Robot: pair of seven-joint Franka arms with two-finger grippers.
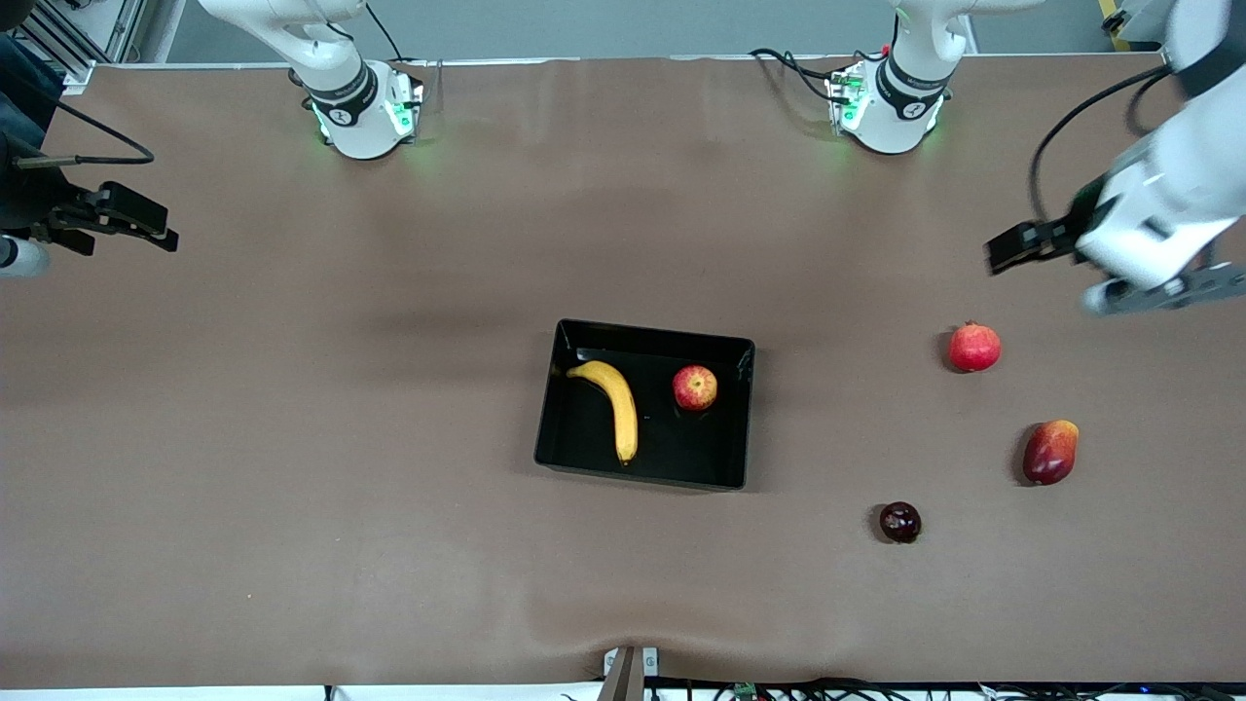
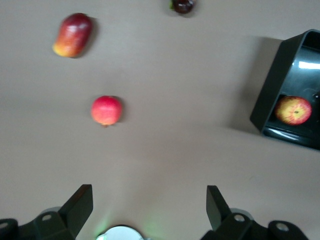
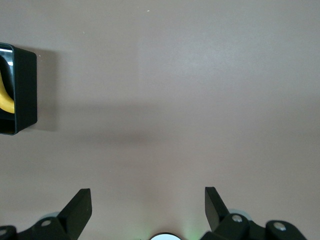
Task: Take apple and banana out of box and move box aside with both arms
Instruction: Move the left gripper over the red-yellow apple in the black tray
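The black box (image 1: 681, 450) sits at the table's middle. In it lie the yellow banana (image 1: 613, 404) and the red apple (image 1: 694, 387) with yellow patches, apart from each other. My left gripper (image 1: 1003, 251) is open and empty, up in the air over the left arm's end of the table. Its wrist view shows its gripper (image 2: 150, 200), the box's wall (image 2: 277, 90) and the apple (image 2: 293, 110). My right gripper (image 1: 156, 229) is open and empty over the right arm's end. Its wrist view shows its gripper (image 3: 148, 200), a corner of the box (image 3: 25, 90) and a bit of banana (image 3: 5, 97).
Toward the left arm's end lie a red pomegranate (image 1: 974, 348), a red and yellow oval fruit (image 1: 1050, 452) and a dark plum (image 1: 900, 522). They also show in the left wrist view: pomegranate (image 2: 106, 110), oval fruit (image 2: 73, 35), plum (image 2: 183, 5).
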